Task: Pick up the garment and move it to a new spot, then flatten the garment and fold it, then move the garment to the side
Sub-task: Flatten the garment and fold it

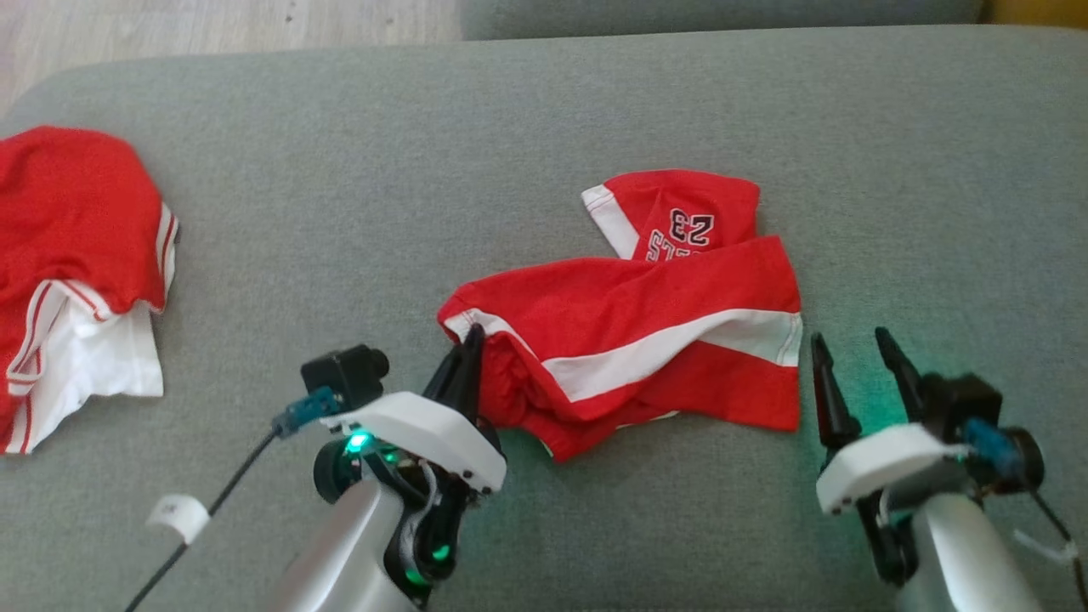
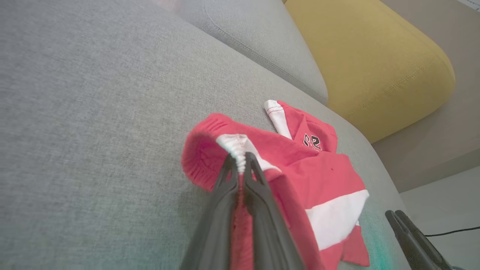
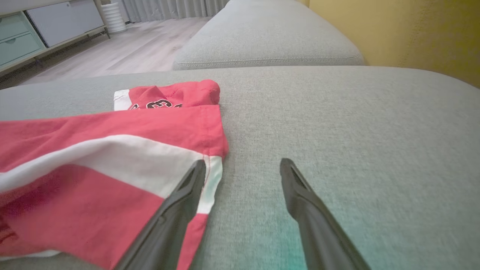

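the red mesh shorts with a white side stripe [image 1: 629, 306] lie midway across the grey fabric cushion [image 1: 595, 110], long axis running left to right. the left jaws are pinched tight on the white-trimmed left corner; the right jaws stand wide and empty (just beside the right edge), nearest the free end.

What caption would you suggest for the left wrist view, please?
The left tool shut on the white-trimmed edge of the red garment, on a grey cushion.

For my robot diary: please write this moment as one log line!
left end effector: shut on shorts edge | right end effector: open, beside shorts | shorts: crumpled on sofa
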Controlling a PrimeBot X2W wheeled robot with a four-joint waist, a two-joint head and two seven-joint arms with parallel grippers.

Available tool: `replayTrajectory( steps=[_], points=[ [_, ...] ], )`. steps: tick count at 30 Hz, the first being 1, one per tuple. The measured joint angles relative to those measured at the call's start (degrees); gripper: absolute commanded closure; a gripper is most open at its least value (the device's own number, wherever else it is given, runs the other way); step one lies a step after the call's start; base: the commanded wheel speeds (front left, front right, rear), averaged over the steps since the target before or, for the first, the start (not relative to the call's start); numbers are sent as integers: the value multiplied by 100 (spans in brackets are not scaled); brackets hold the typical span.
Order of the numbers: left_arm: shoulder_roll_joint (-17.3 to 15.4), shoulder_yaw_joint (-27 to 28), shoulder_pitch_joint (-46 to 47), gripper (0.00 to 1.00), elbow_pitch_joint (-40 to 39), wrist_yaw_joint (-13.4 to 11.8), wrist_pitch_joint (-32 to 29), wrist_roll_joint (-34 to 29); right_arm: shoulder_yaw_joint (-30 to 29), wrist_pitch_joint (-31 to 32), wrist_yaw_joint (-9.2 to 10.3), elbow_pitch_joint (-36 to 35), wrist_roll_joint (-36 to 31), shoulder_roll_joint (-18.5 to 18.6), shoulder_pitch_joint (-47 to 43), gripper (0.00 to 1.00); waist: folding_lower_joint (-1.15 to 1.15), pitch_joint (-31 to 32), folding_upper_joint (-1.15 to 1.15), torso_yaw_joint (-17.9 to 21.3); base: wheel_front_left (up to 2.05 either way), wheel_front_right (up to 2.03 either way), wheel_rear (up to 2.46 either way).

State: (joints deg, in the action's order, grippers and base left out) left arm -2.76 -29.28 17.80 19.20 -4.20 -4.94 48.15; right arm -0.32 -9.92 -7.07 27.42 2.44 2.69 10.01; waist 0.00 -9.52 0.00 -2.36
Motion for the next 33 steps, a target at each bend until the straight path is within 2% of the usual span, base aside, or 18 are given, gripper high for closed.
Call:
replayTrajectory(
  steps=[5, 13, 14, 15, 16, 19, 21, 23, 24, 32, 33],
  points=[
    [-1, -70, -70, 100, -96, -36, 108, -9, -71, 255, 0, 471, -204, 3, 391, 0, 0, -70, 0, -103, 0, 0, 0],
    [-2, -93, -69, 100, -119, -84, 201, -19, 321, 500, 0, 1163, -272, 11, 772, 0, 0, -136, 0, -186, 0, 0, 0],
    [-2, -96, -69, 100, -123, -85, 200, -19, 355, 480, 0, 1202, -294, 12, 815, 14, 0, -135, 0, -187, 0, 0, 0],
    [-2, -97, -69, 100, -129, -86, 201, -19, 392, 478, 0, 1230, -294, 12, 855, 37, 0, -134, 0, -185, 0, 0, 0],
    [-2, -97, -69, 100, -129, -86, 201, -19, 392, 478, 0, 1230, -294, 12, 855, 52, 0, -134, 0, -185, 0, 0, 0],
    [-12, -96, -69, 100, -146, -92, 205, -19, 544, 438, 0, 1355, -255, 11, 926, 78, 0, -129, 0, -168, 0, 0, 0],
    [-16, -96, -69, 100, -148, -93, 207, -19, 583, 437, 0, 1419, -207, 11, 960, 90, 0, -133, 0, -154, 0, 0, 0],
    [-22, -93, -69, 100, -151, -118, 207, -19, 600, 415, 0, 1471, -194, 11, 991, 99, 0, -137, 0, -145, 0, 0, 0],
    [-24, -93, -69, 100, -153, -118, 207, -19, 606, 383, 0, 1510, -194, 11, 1013, 100, 0, -139, 0, -140, 0, 0, 0],
    [-63, -84, -69, 100, -172, -136, 207, -18, 503, 133, -4, 1619, -324, 11, 1072, 100, 0, -88, 0, -115, 0, 0, 0],
    [-65, -82, -69, 100, -174, -136, 207, -18, 479, 126, -4, 1617, -350, 12, 1072, 96, 0, -75, 0, -113, 0, 0, 0]
  ],
)
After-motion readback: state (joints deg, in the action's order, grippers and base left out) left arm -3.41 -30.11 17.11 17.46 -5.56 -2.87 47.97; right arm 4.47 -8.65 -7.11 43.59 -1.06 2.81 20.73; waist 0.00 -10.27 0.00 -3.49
